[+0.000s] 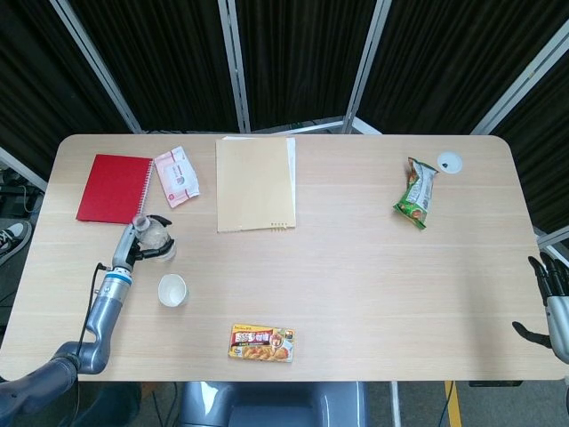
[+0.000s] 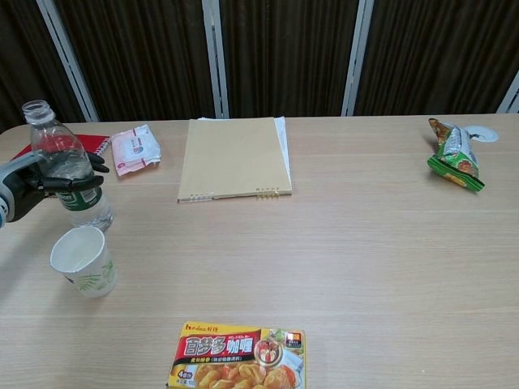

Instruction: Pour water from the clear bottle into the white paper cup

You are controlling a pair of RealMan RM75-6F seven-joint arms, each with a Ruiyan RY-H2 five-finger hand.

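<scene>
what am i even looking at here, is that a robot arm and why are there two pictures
Yes. It is a two-armed robot at a table, with finger hands. One picture looks down from its head, the other looks forward from its chest. Its left hand grips a clear bottle with no cap, upright beside a white paper cup. Its right hand hangs off the table edge, holding nothing. Also on the table: a red notebook, a tan pad, a tissue pack, a snack bag and a curry box.

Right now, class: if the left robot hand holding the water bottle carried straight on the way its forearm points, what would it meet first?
Probably the red notebook. In the head view the left robot hand grips the bottle and points up the table towards it. The pink packet lies off to one side. Depth is unclear.
</scene>
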